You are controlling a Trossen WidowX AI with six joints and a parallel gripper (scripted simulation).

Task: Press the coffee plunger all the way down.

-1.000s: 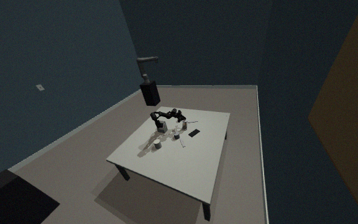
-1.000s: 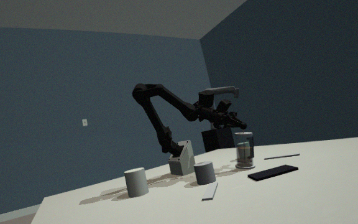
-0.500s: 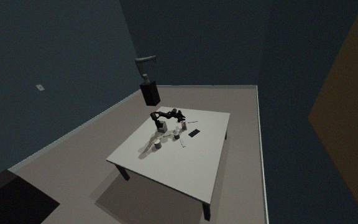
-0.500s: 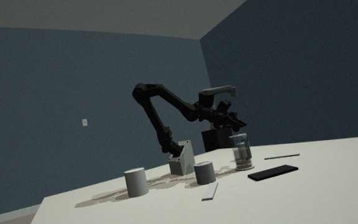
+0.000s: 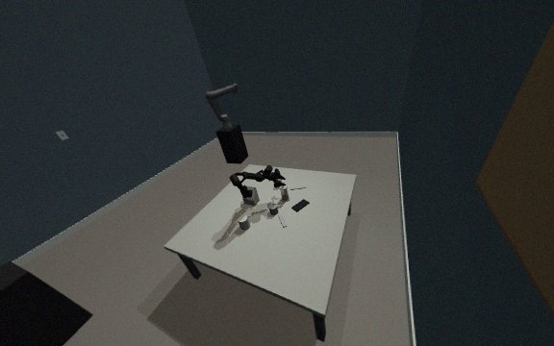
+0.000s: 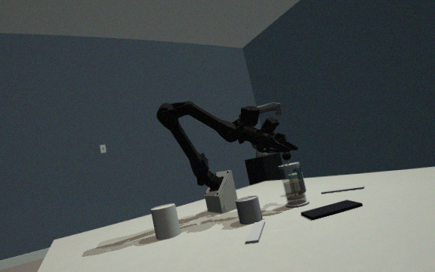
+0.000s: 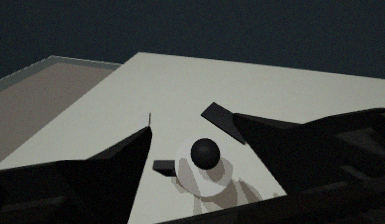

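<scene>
The glass coffee press (image 6: 294, 185) (image 5: 285, 193) stands tilted on the white table (image 6: 391, 227) (image 5: 277, 255) (image 7: 183, 85). Its black plunger knob (image 6: 286, 155) (image 7: 205, 153) sits just above the lid. The round lid (image 7: 185, 172) shows below the knob in the wrist view. My gripper (image 7: 192, 123) (image 6: 289, 148) (image 5: 279, 183) is open wide, its two fingers on either side of the knob and apart from it, holding nothing.
Two grey cylinders (image 6: 165, 221) (image 6: 248, 210) stand on the table near the arm's base (image 6: 221, 191). A flat black slab (image 6: 331, 209) (image 7: 220, 118), a thin dark rod (image 6: 342, 190) and a light flat strip (image 6: 255, 232) lie near the press.
</scene>
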